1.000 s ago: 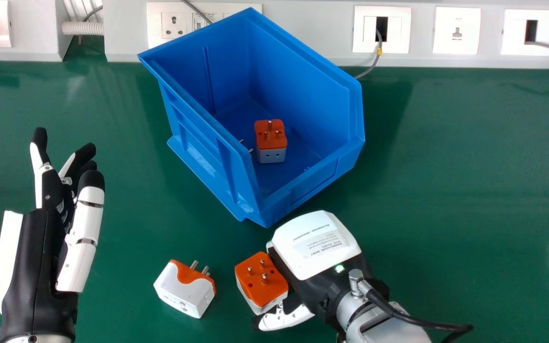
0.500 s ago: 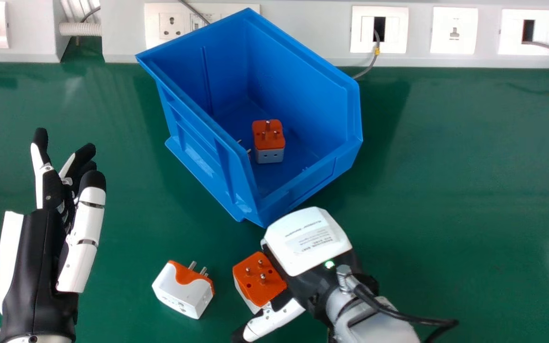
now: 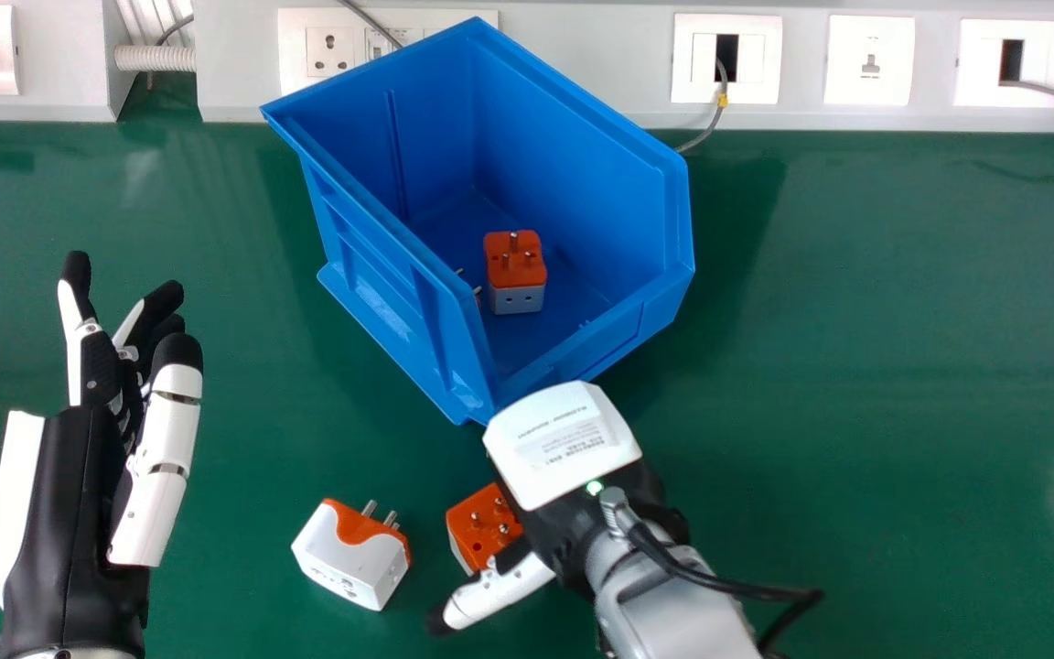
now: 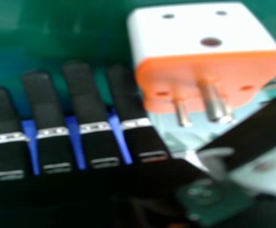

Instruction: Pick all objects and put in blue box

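White and black, the right hand [image 3: 568, 439] is placed low over the green table [image 3: 856, 366], with its fingers [image 4: 83, 95] held straight and its thumb [image 4: 259, 128] spread wide from them. Between fingers and thumb, the near adapter [image 3: 481, 522] is framed, its orange pin side turned up; it is not gripped, and whether it is touched by the fingertips cannot be told. In the head view it is partly covered by the hand, and the box's nearest corner is overlapped too. To the left of it, a second adapter [image 3: 353, 558] is laid on the table, white with an orange end, its pins pointed toward the far side.

Beyond the right hand, the blue box [image 3: 582, 165] is set at an angle. Inside it, a boxed adapter [image 3: 516, 265] is held with pins upward, and metal pins [image 3: 478, 291] are seen beside its left wall, the rest hidden. At the head view's left, the open left hand [image 3: 60, 503] is positioned. Along the back, wall sockets [image 3: 330, 50] are mounted in pale trunking [image 3: 628, 78].
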